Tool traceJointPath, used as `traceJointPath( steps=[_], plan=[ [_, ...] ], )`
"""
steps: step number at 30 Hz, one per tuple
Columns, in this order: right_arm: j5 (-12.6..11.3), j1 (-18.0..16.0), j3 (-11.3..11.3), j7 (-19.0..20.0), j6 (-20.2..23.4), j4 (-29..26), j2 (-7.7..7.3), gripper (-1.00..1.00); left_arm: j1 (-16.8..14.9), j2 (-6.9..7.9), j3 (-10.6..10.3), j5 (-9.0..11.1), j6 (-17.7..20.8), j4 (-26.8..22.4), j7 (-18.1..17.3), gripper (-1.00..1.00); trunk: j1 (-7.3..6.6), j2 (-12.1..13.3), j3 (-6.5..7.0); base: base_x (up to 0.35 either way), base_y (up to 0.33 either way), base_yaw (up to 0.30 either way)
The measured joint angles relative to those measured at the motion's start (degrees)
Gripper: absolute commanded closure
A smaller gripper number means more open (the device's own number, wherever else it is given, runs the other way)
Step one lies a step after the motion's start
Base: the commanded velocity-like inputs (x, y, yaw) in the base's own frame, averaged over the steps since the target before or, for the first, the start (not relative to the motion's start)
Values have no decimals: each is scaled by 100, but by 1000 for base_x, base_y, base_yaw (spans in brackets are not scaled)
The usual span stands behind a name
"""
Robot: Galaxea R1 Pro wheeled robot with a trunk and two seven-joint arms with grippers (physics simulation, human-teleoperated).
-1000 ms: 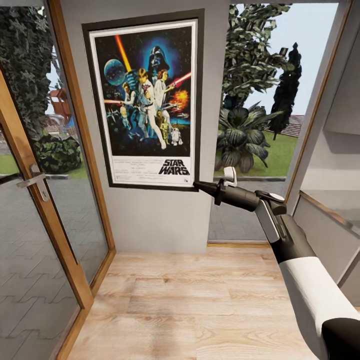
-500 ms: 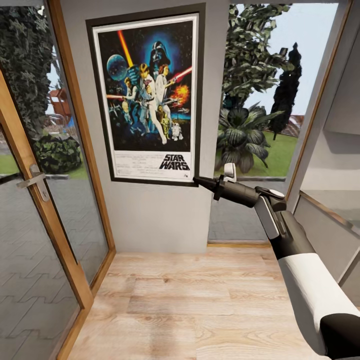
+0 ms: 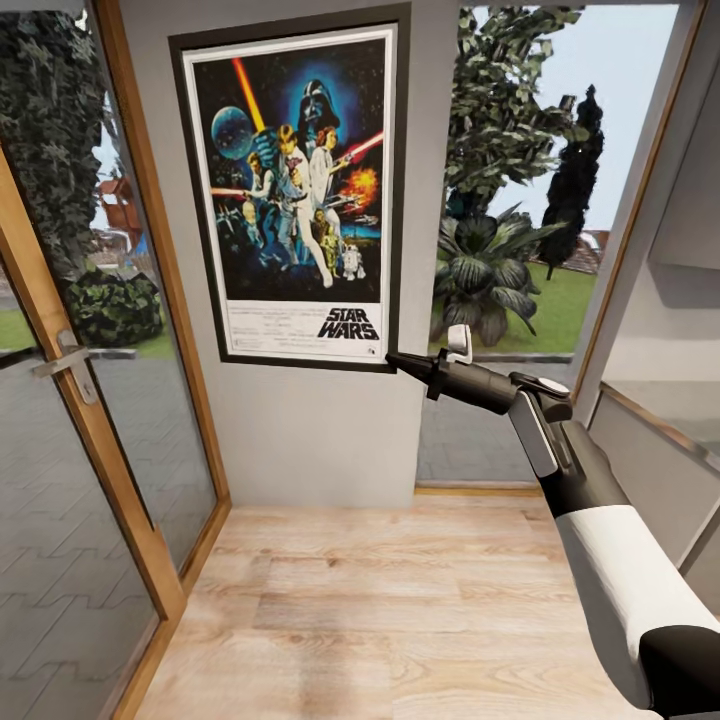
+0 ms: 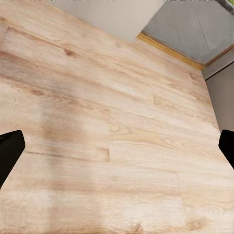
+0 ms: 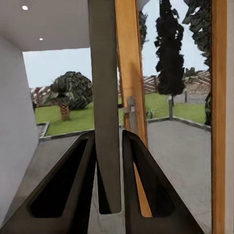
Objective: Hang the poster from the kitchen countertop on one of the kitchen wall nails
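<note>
The Star Wars poster (image 3: 295, 190), black-framed with a white inner border, stands upright in front of the grey wall (image 3: 310, 440) between the glass door and the window. My right gripper (image 3: 395, 360) is shut on its lower right corner. In the right wrist view the poster (image 5: 103, 73) is seen edge-on as a thin grey slab, pinched by the right gripper (image 5: 108, 141). The left gripper (image 4: 117, 148) hangs open over the pale wood floor (image 4: 112, 97), its black fingertips (image 4: 6, 151) far apart. No nail shows on the wall. The kitchen countertop is partly in view.
A wood-framed glass door with a metal handle (image 3: 68, 360) takes up the left side. A tall window (image 3: 520, 240) onto garden plants lies to the right of the wall, and a grey panel (image 3: 650, 470) stands at the far right. Pale wood floor (image 3: 400, 610) stretches below.
The right gripper lifted the poster a little higher, then held nearly still. The rest of the scene is unchanged.
</note>
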Motion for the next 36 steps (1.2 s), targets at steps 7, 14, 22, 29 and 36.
traceJointPath(
  steps=[7,14,22,29,36],
  plan=[
    [0,0,8,6,-12,22,0,100,0,3,2,0,0,0,0,-100,-1,-1,0,295,0,0],
    [-3,0,21,7,-29,32,0,100,0,3,1,0,7,0,0,-100,0,0,0,287,0,0],
    [-8,8,18,26,-47,40,6,100,0,3,4,0,9,0,0,-100,2,0,0,42,0,0],
    [-28,61,17,38,-175,58,10,100,0,1,4,0,6,0,0,-100,2,0,0,2,0,0],
    [-30,73,16,162,-511,269,9,100,0,2,3,0,3,0,0,-100,2,0,0,0,0,0]
  ],
)
